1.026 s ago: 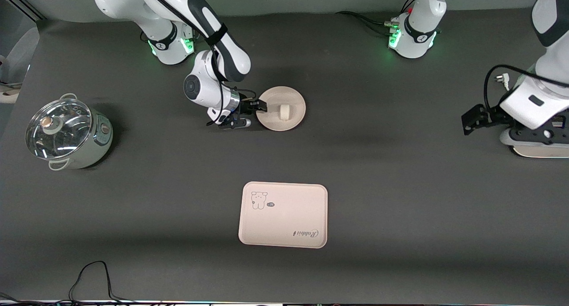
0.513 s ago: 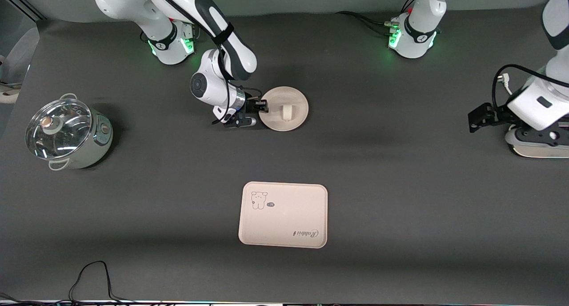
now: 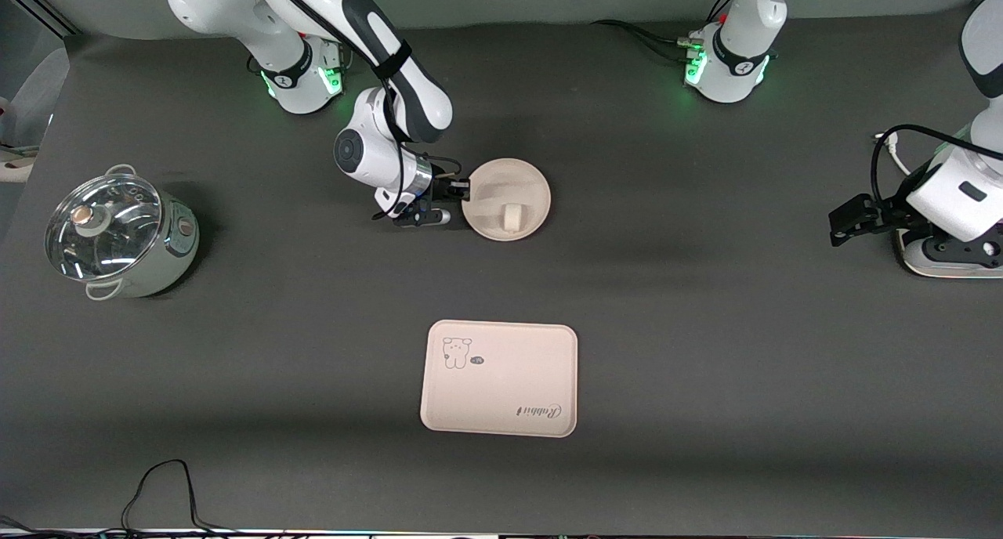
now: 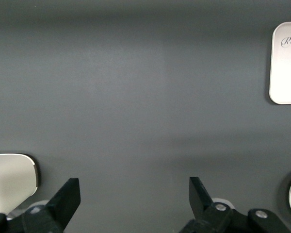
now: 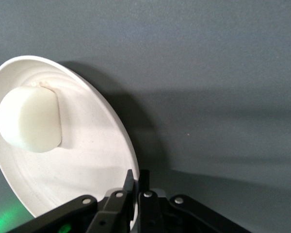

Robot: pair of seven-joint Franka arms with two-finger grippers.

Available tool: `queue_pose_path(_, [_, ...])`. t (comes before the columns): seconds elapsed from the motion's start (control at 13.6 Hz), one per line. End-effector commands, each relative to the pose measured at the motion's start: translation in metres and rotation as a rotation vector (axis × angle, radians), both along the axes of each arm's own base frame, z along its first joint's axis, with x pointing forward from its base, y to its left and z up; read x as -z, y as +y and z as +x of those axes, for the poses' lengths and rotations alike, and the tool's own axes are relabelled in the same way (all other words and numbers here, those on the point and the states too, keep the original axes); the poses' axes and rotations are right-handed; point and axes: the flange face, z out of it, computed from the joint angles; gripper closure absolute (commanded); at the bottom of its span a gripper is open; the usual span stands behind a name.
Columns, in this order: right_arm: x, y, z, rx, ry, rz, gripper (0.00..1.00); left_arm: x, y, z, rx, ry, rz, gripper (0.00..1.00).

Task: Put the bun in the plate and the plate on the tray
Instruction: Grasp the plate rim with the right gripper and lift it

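Observation:
The round cream plate (image 3: 523,183) is tilted, with the cream-white bun (image 3: 512,215) lying in it toward its lower edge. My right gripper (image 3: 464,189) is shut on the plate's rim at the side toward the right arm's end. In the right wrist view the plate (image 5: 94,150) holds the bun (image 5: 30,119), and my right gripper (image 5: 137,180) pinches the rim. The rectangular tray (image 3: 499,378) lies nearer the front camera than the plate; one corner shows in the left wrist view (image 4: 286,63). My left gripper (image 4: 135,190) is open and empty, waiting at the left arm's end (image 3: 850,217).
A whitish electric pot with a glass lid (image 3: 117,234) stands at the right arm's end of the table. A white object (image 3: 952,266) lies under the left arm's hand. A black cable (image 3: 161,488) runs along the table's front edge.
My right gripper has gripped and tilted the plate, shifting it slightly toward the left arm's end; the bun slid toward the plate's lower edge. The left gripper drifted a little toward its own end of the table.

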Motion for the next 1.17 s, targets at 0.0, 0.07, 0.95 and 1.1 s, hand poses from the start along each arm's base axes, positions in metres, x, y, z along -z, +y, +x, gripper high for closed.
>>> queue_pose_path(0.0, [-0.012,0.003,0.008,0.028,-0.007,0.022,1.00,-0.006,-0.001,0.002,-0.023,-0.018,-0.015,0.00])
queue_pose_path(0.07, [-0.022,0.000,0.014,0.028,-0.004,0.041,1.00,-0.007,-0.004,0.001,-0.018,-0.014,-0.013,0.00])
queue_pose_path(0.95, [-0.215,-0.042,0.177,-0.095,0.090,-0.090,1.00,-0.011,-0.011,0.003,-0.006,-0.040,-0.014,0.00])
queue_pose_path(1.1, [-0.240,-0.057,0.206,-0.075,0.075,-0.080,1.00,-0.010,-0.011,0.005,-0.005,-0.051,-0.014,0.00])
